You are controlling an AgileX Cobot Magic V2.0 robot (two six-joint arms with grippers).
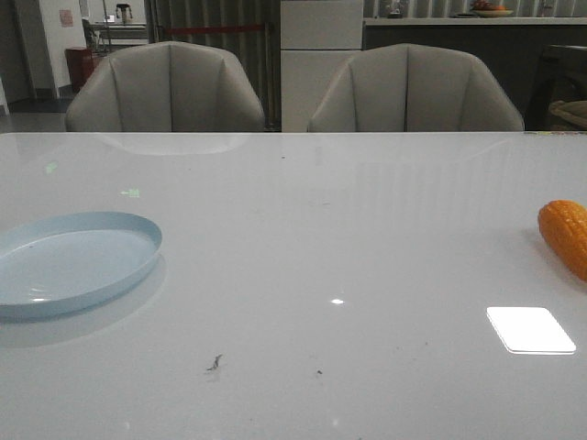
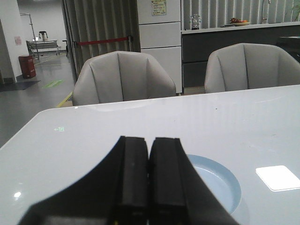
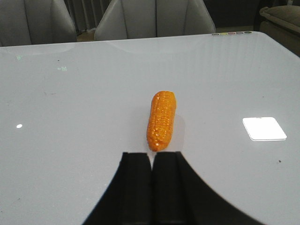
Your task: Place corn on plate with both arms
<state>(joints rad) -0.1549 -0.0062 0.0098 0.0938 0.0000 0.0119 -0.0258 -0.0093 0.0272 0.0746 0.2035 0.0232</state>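
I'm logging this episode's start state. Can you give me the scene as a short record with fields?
corn: lying on the table at its right edge, untouched
plate: far left of the table, nothing on it
left gripper: shut, holding nothing, just in front of the plate
right gripper: shut, holding nothing, just short of the corn
background: two grey chairs behind the table
task progress: corn not yet picked up

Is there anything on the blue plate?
No. The plate looks bare in the front view, and the corn lies far off on the table. In the left wrist view, the shut left hand hides part of the plate.
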